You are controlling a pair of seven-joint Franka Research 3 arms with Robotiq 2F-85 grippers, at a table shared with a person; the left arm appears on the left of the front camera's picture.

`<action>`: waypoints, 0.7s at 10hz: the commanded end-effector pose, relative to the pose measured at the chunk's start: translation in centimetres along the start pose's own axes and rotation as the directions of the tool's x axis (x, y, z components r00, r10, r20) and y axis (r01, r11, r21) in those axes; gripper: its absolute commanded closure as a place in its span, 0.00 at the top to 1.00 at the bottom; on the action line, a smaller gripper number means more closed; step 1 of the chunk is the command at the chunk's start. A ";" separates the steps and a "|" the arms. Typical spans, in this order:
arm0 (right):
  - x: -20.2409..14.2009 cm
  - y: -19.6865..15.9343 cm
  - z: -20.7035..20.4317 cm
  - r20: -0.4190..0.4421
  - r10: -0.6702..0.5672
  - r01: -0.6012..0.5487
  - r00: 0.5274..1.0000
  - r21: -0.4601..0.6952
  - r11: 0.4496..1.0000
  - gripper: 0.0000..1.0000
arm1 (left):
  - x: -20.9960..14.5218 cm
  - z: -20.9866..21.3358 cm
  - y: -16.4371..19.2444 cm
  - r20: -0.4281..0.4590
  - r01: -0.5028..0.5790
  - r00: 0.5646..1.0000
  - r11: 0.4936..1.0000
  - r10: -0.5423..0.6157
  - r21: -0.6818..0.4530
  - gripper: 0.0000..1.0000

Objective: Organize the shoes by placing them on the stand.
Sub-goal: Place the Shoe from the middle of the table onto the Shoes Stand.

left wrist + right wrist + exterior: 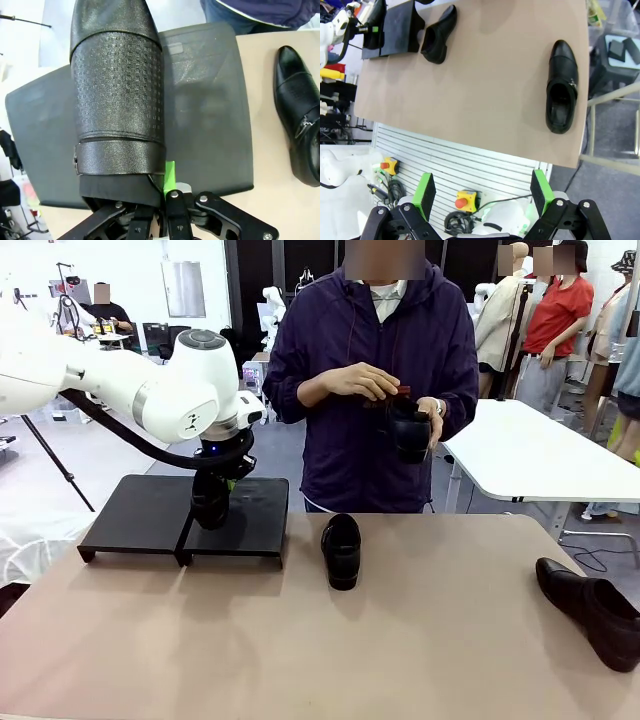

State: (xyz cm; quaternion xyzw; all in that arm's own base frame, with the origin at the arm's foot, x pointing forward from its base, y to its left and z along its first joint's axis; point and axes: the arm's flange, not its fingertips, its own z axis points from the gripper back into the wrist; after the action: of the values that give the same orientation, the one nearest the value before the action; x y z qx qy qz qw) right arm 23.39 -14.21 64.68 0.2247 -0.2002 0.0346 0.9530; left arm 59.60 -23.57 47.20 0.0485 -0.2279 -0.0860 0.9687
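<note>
The tan tabletop (300,660) takes up the lower half of the front view, and a person (370,340) in a dark jacket stands behind its far edge at top centre. One black stand (130,520), made of two flat panels side by side, sits at middle left. There are four shoes, all black and glossy. The hanging shoe (210,505) points toe-down over the stand near the seam between the panels; I cannot tell whether it touches. The centre shoe (341,550) lies on the tabletop near the stand's right side. The edge shoe (590,608) lies at lower right. The fourth shoe (408,428) is in the person's hands (360,380) at upper centre. There are two claws. The left claw (161,180) is clamped tight on the hanging shoe's heel rim. The right claw (482,192), at the bottom of its wrist view, is spread wide, holding and touching nothing.
</note>
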 end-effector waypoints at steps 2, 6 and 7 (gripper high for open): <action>0.0 0.0 0.1 0.001 0.015 -0.015 1.000 0.006 1.000 1.00 | 0.7 -1.7 0.8 -0.015 -0.035 0.999 0.998 0.036 0.046 0.00; 0.0 0.0 0.1 0.001 0.015 -0.015 1.000 0.006 1.000 1.00 | 0.3 -2.9 1.1 -0.071 -0.034 0.997 0.998 0.037 0.043 0.00; 0.0 0.0 0.1 0.001 0.015 -0.015 1.000 0.006 1.000 1.00 | 0.2 -3.0 1.2 -0.075 -0.035 0.996 0.998 0.038 0.043 0.00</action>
State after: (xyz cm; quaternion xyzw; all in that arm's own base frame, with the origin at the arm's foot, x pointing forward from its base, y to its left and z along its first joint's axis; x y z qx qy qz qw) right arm 23.39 -14.21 64.68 0.2247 -0.2002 0.0346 0.9530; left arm 60.87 -22.11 44.00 0.0660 -0.1896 -0.0710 0.9771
